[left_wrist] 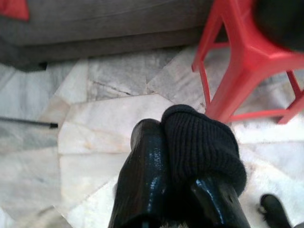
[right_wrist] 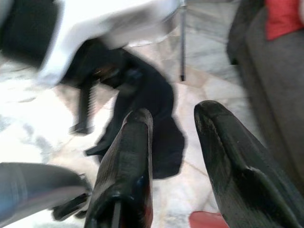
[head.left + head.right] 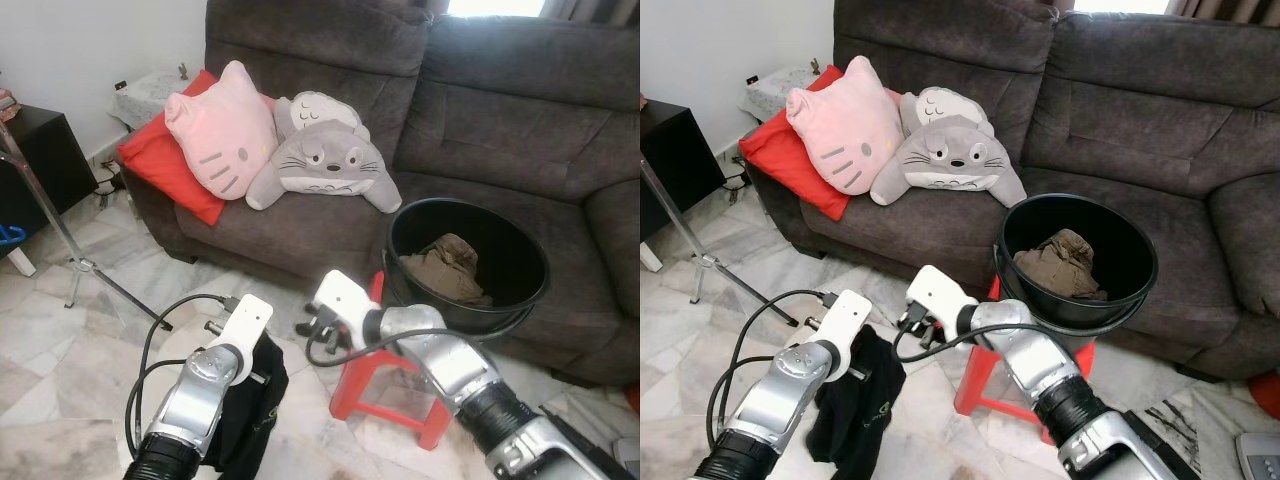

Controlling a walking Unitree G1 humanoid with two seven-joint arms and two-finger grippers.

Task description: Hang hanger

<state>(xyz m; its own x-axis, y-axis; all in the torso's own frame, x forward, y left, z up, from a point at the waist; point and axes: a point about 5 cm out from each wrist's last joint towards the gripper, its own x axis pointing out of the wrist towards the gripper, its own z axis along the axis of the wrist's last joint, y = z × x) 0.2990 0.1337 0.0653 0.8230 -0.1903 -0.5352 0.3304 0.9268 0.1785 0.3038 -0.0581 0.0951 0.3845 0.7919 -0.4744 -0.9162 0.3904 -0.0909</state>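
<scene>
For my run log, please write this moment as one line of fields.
left gripper: shut on black garment | right gripper: open, beside garment | bucket: on red stool, holds brown cloth

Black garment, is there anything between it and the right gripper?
Nothing visible. The left gripper is shut on the black garment, which hangs over the marble floor. The right gripper, open, points at it across a bare gap; the red stool stands behind.
</scene>
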